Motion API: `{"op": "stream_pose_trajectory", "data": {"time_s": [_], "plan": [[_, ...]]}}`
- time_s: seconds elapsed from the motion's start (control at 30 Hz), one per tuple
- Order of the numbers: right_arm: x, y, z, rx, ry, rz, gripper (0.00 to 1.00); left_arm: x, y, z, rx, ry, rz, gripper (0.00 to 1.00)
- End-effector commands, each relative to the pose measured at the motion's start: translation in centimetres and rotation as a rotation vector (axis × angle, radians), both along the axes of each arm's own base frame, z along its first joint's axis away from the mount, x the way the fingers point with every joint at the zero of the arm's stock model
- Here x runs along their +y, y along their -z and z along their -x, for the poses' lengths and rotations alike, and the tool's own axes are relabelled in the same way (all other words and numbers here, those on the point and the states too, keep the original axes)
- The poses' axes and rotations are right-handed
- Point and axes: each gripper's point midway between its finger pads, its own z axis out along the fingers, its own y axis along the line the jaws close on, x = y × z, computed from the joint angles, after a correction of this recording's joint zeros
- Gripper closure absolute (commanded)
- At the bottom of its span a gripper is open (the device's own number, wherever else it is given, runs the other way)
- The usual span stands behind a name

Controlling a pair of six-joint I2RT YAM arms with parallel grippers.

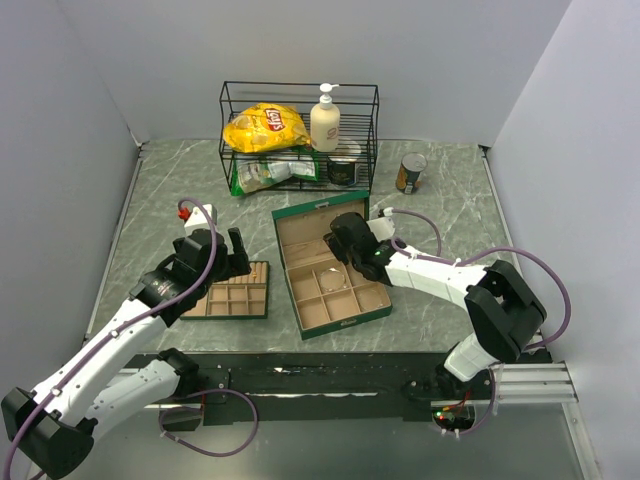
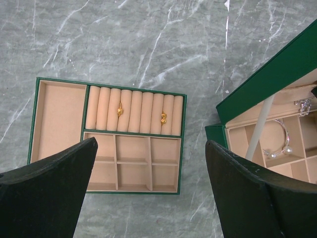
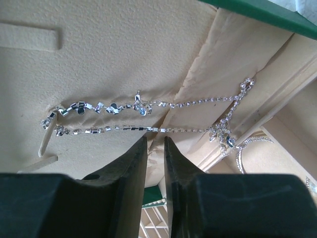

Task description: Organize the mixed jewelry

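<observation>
Silver chain (image 3: 148, 129) lies on the tan lining at the back of the green box (image 1: 350, 320), its long way running front to back just past the right gripper (image 3: 156, 141). Its 2 fingers are nearly together; can't tell if pinching. Left gripper (image 2: 151, 143) is wide open, empty, beside the box.

Metal on soft lining
A sparkling silvery metal chain (image 3: 148, 129) is laid on matt, suede-like lining (image 3: 124, 59); glossy gold pieces (image 2: 120, 110) are set in the tray's (image 2: 33, 124) rolls; the table (image 2: 148, 39) is finished smooth, marble-veined.

The right tool (image 1: 339, 244) sits inside the open green box (image 1: 350, 318).
</observation>
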Motion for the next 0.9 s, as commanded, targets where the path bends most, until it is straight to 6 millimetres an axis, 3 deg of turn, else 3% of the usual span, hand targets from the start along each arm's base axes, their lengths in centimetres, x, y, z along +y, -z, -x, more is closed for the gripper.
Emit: {"op": "stream_pose_trajectory", "data": {"time_s": [0.0, 0.1, 0.27, 0.4, 0.6, 0.73, 0.87], "plan": [[-0.8, 0.2, -1.0, -0.002, 0.058, 0.006, 0.74, -0.3, -1.3, -0.4, -0.045, 0.01, 0.025, 0.04], [-0.7, 0.4, -1.0, 0.006, 0.053, -0.002, 0.8, -0.2, -1.3, -0.3, -0.047, 0.01, 0.027, 0.04], [-0.6, 0.8, -0.9, 0.019, 0.042, 0.001, 0.82, -0.3, -1.3, -0.3, -0.045, 0.016, 0.026, 0.04], [-0.7, 0.5, -0.9, 0.01, 0.035, -0.001, 0.93, -0.3, -1.4, -0.4, -0.048, 0.017, 0.026, 0.04], [-0.9, -0.8, -0.7, -0.021, 0.013, 0.004, 1.0, -0.5, -1.7, -0.3, -0.062, 0.036, 0.035, 0.04], [-0.5, -1.1, -0.1, -0.041, -0.037, -0.017, 1.0, -1.5, -2.6, -0.2, -0.092, 0.095, 0.065, 0.04], [-0.4, -1.5, 0.3, -0.05, -0.063, -0.032, 1.0, -4.2, -3.7, 0.8, -0.13, 0.26, 0.152, 0.04]]}}
